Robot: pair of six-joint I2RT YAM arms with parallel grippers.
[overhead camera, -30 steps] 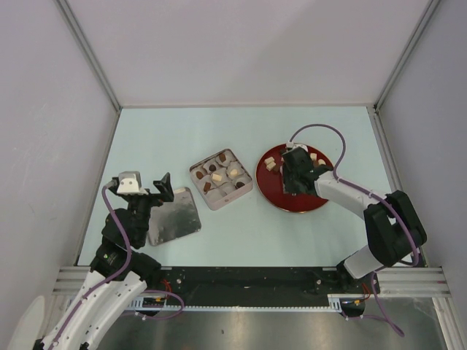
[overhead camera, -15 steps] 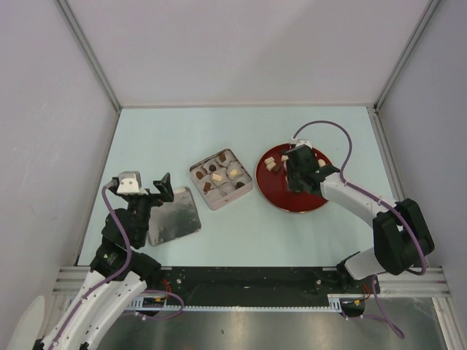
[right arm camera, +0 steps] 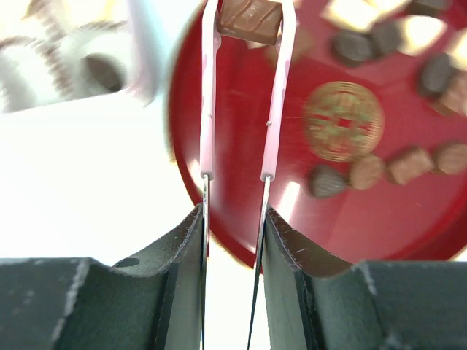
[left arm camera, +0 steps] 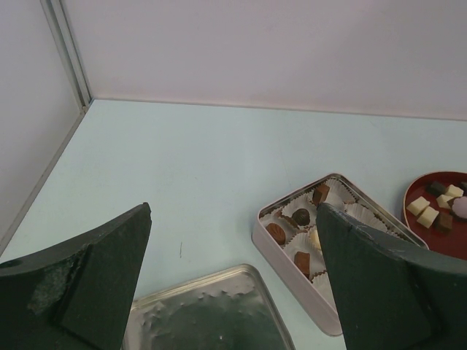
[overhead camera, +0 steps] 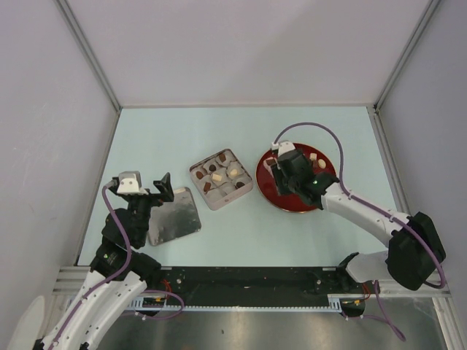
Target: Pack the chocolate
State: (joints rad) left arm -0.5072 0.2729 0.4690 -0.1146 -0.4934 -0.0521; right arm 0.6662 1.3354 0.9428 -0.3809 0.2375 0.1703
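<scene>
Presently: right gripper pinching one blocky reddish-brown chocolate chunk over glossy round red plate. Also: left gripper spread wide.

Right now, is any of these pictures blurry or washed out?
Right wrist view: the red plate and square tin are smeared, the table bleached white; only the right gripper and its brown chocolate chunk look crisp. Left wrist and top views: sharp, evenly lit.

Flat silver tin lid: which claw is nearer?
Left. The left claw hovers over the silver lid's edge; the right claw grips a brown chocolate chunk over the round red plate.
</scene>
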